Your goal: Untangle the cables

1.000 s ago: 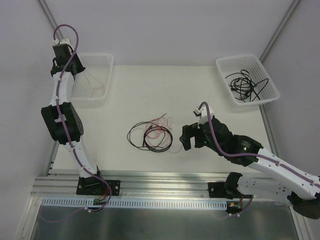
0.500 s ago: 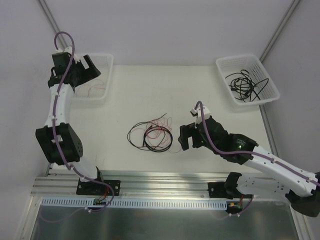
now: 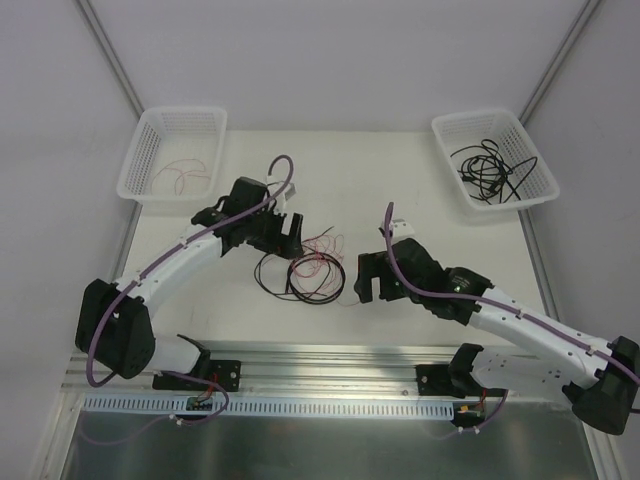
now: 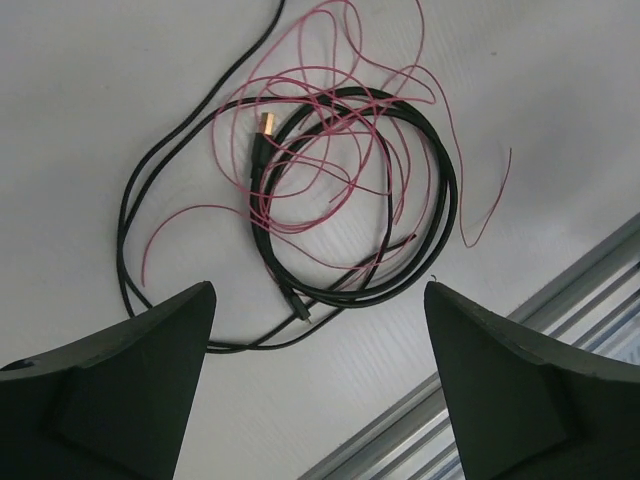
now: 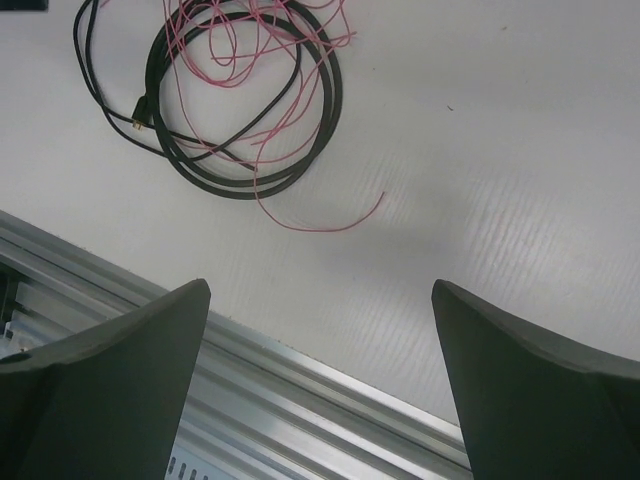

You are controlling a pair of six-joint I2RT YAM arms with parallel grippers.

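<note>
The cables (image 3: pixel 300 268) lie in the middle of the table as a black coil tangled with thin pink wires. In the left wrist view the cables (image 4: pixel 262 170) show a gold-tipped plug and pink loops, ahead of the fingertips. My left gripper (image 3: pixel 283 232) hovers at the bundle's far-left side; its jaws (image 4: pixel 318 300) are open and hold nothing. My right gripper (image 3: pixel 368 276) sits just right of the bundle, open and empty (image 5: pixel 320 290). The cables (image 5: pixel 250 190) lie ahead of it to the left, with a loose pink end trailing right.
A white basket (image 3: pixel 140 150) at the back left holds a pink wire (image 3: pixel 185 175). Another white basket (image 3: pixel 540 165) at the back right holds black cords (image 3: pixel 490 170). An aluminium rail (image 3: pixel 330 355) runs along the table's near edge.
My left arm has swung from the back-left basket down to the bundle, and its gripper has opened. The right gripper has lowered slightly beside the bundle.
</note>
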